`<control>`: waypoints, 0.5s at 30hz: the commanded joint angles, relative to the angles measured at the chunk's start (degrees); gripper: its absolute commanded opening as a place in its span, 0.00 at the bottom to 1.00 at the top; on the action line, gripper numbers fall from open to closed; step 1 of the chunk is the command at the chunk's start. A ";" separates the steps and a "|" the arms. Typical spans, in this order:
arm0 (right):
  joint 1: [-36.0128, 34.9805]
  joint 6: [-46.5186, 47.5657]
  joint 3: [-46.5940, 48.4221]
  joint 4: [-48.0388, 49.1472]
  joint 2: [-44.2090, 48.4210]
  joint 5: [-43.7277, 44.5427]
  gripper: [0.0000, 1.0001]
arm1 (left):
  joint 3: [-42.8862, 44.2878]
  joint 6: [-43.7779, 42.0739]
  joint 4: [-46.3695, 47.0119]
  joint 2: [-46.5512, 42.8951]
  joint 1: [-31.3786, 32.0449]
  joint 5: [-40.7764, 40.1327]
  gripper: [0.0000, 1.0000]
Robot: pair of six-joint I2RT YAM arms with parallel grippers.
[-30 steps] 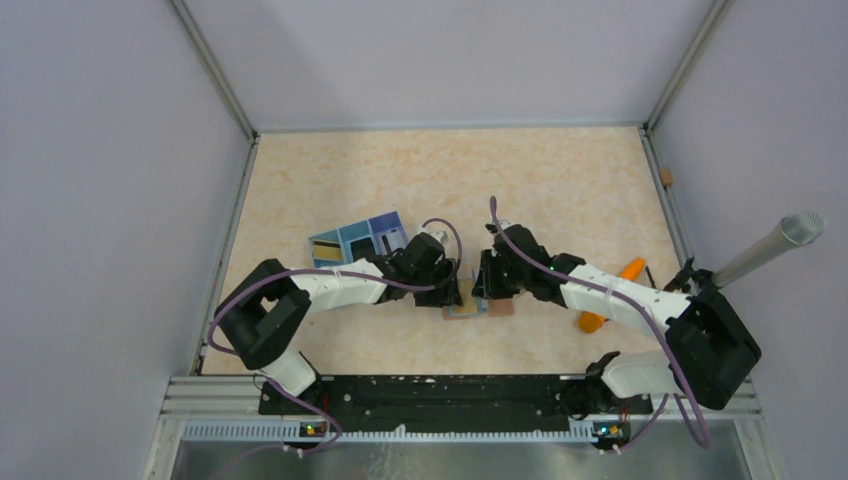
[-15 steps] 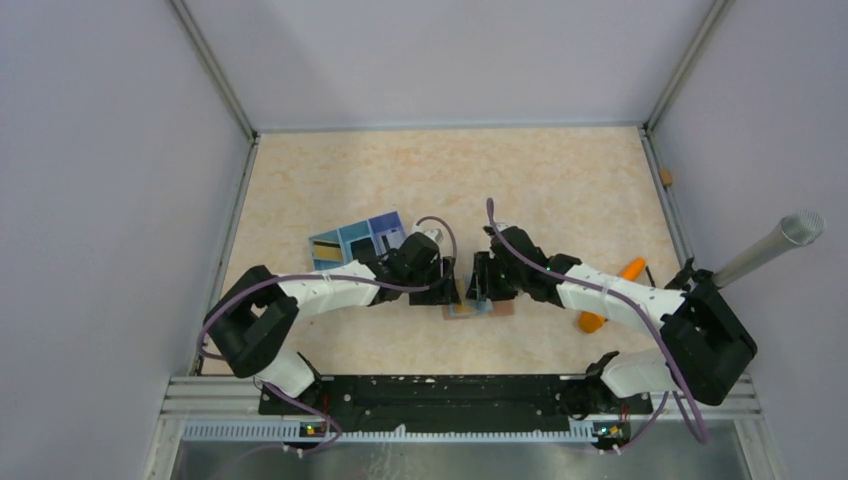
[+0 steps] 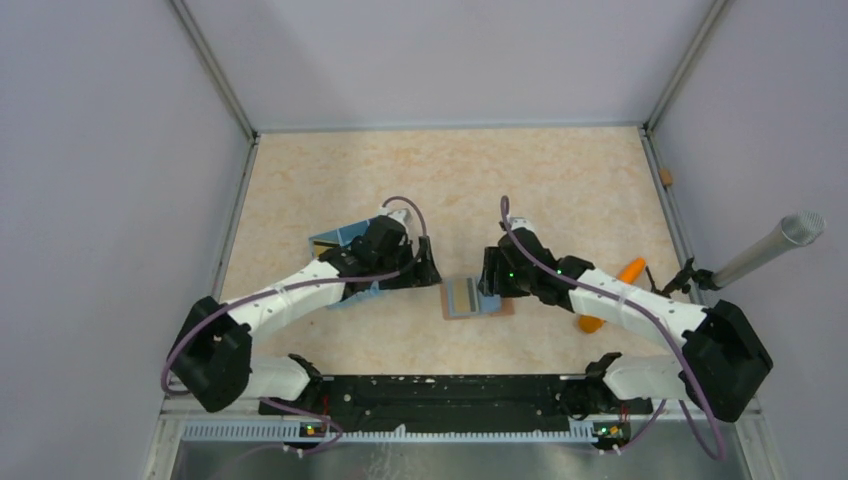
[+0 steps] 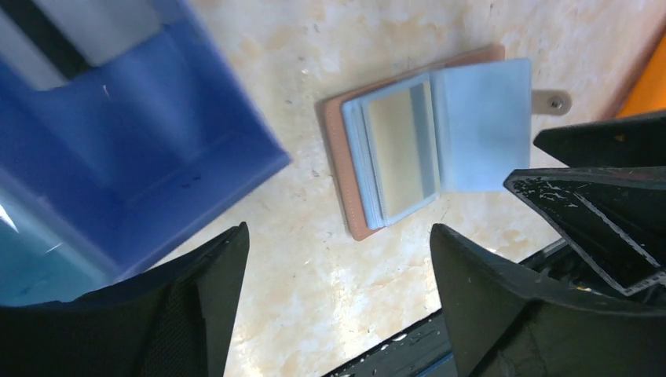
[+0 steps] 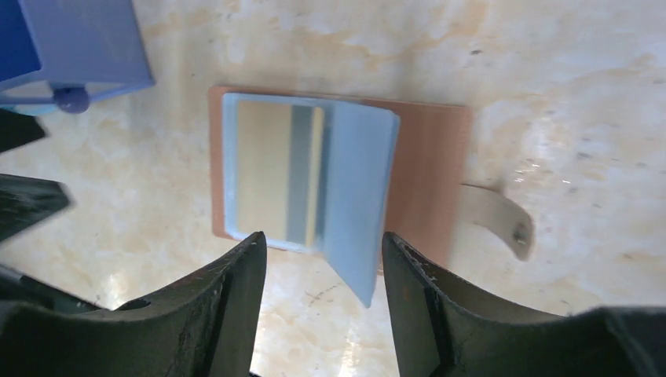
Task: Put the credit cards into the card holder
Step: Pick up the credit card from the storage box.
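Observation:
The brown card holder (image 3: 478, 298) lies open on the table between my two grippers. In the right wrist view a yellow-gold credit card (image 5: 271, 169) with a grey stripe sits in its light blue sleeve. A light blue sleeve page of the holder leans tilted beside it, its lower corner past the card holder's (image 5: 428, 165) edge. The left wrist view shows the same card holder (image 4: 338, 149), gold card (image 4: 400, 149) and blue sleeve page. My left gripper (image 3: 428, 272) (image 4: 338, 259) is open, left of the holder. My right gripper (image 3: 490, 285) (image 5: 322, 239) is open over its right part, touching nothing.
A blue box with compartments (image 3: 340, 242) (image 4: 141, 157) sits left of the holder, partly under my left arm. An orange carrot-shaped object (image 3: 610, 295) lies to the right. A grey cylinder (image 3: 770, 248) slants in at the right wall.
Both grippers have opened and drawn back from the card holder, the left one to the left. The holder with its card now lies mostly uncovered between them.

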State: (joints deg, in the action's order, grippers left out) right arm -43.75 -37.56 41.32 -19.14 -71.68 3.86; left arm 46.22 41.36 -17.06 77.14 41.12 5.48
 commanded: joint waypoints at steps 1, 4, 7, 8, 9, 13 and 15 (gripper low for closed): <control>-0.36 0.16 1.06 -7.07 5.37 11.36 0.58 | 2.84 -4.89 -5.78 -6.97 -7.44 1.00 0.94; -0.01 1.31 1.02 -8.69 7.56 13.06 0.62 | 4.94 -7.78 -10.79 -9.68 -14.38 -0.01 0.99; 0.39 2.21 0.54 -8.20 9.57 13.25 0.65 | 7.00 -10.82 -16.15 -11.21 -20.55 -3.45 0.99; 0.52 2.55 0.32 -7.99 10.08 13.13 0.66 | 7.75 -11.84 -18.14 -11.44 -21.94 -6.63 0.99; 0.68 2.82 0.14 -7.70 10.60 12.91 0.66 | 8.38 -12.53 -20.26 -11.64 -23.17 -9.61 0.99; 0.98 3.87 -0.72 -6.43 11.97 11.83 0.67 | 8.58 -14.95 -21.92 -12.58 -28.32 -14.15 0.99; 1.24 4.33 -1.29 -5.93 12.53 11.69 0.68 | 8.08 -15.77 -21.86 -12.36 -31.75 -15.22 0.99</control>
State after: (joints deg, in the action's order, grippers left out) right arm -43.20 -35.07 41.04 -26.37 -60.99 14.85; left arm 53.30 29.63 -35.22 65.84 14.06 -4.01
